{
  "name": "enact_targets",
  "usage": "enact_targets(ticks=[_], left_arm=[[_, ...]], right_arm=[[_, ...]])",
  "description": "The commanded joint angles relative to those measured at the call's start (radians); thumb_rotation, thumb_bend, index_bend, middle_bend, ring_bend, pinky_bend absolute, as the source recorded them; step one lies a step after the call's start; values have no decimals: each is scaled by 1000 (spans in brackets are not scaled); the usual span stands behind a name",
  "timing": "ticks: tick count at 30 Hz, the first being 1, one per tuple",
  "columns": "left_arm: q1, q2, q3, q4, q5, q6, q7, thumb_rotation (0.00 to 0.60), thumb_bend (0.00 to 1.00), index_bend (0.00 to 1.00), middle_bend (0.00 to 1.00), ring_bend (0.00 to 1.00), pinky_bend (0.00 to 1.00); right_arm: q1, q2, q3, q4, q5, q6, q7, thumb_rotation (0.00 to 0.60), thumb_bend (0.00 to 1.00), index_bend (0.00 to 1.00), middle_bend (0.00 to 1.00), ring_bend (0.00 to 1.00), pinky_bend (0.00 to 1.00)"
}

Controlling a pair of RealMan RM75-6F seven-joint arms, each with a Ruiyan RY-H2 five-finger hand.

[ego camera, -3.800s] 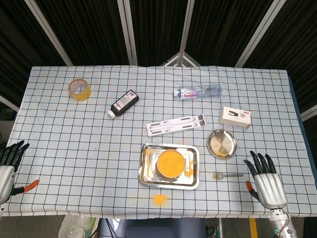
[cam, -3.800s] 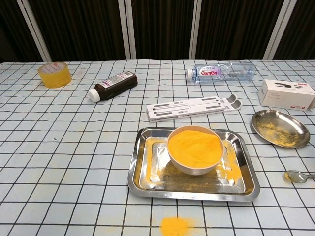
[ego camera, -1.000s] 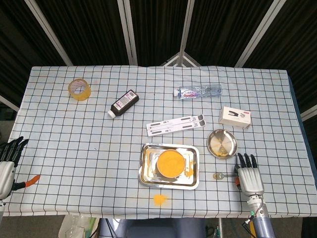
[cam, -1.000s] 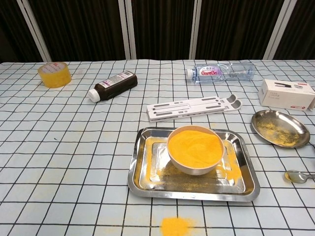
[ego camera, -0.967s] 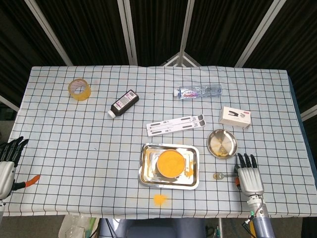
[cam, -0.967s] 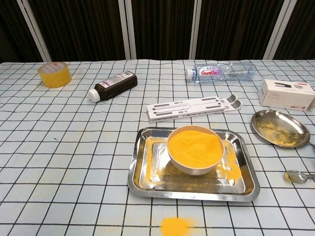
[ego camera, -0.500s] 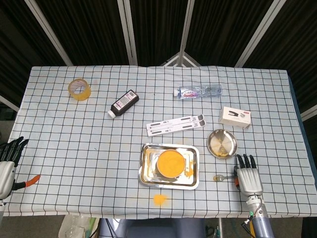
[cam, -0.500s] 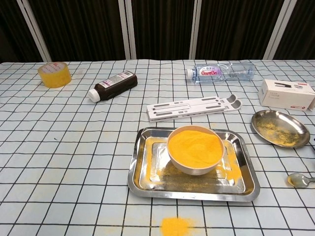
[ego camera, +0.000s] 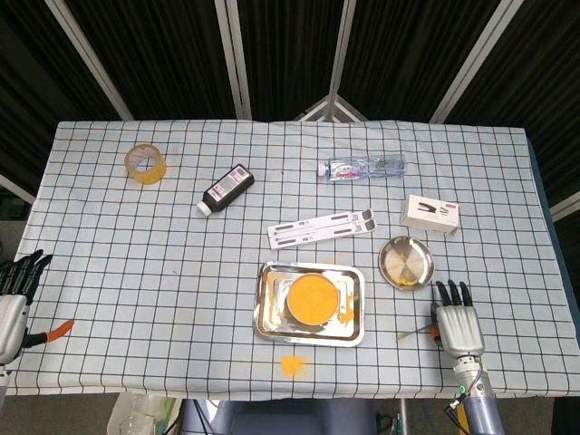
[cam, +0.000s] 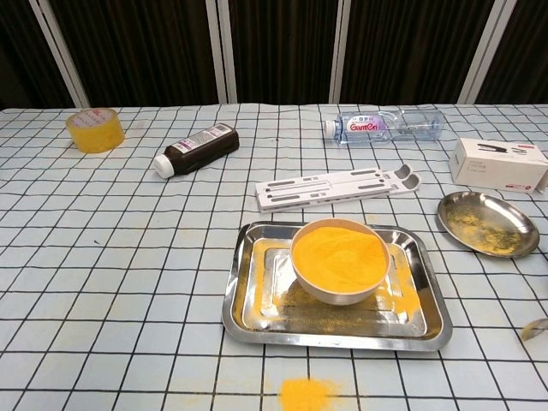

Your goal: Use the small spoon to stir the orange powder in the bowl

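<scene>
At lower right, the right robot hand (ego camera: 458, 324) pinches the small spoon (ego camera: 412, 333) (tilted); the left robot hand (ego camera: 14, 299), lower left, hangs spread and empty, far from the bowl (ego camera: 313, 298).

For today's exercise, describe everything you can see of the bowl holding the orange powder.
The bowl is small, round and pale, cream-looking outside. It stands upright in the middle of a shiny metal tray and is heaped to the rim with orange powder. Spilled powder dusts the tray floor around it. Neither hand touches it.
</scene>
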Motion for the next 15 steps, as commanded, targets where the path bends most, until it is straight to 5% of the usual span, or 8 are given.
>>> enact_targets(ticks=[1,15], left_arm=[[0,0,0,0,0,0,0,600,0,0,0,0,0],[-1,4,2,-1,4,-4,-8,600,0,0,0,0,0]], right_arm=[[2,27,11,-43,0,13,-2,600,428,589,132,0,0],[22,98,52,-206,56,15,-53,600,477,626,136,0,0]])
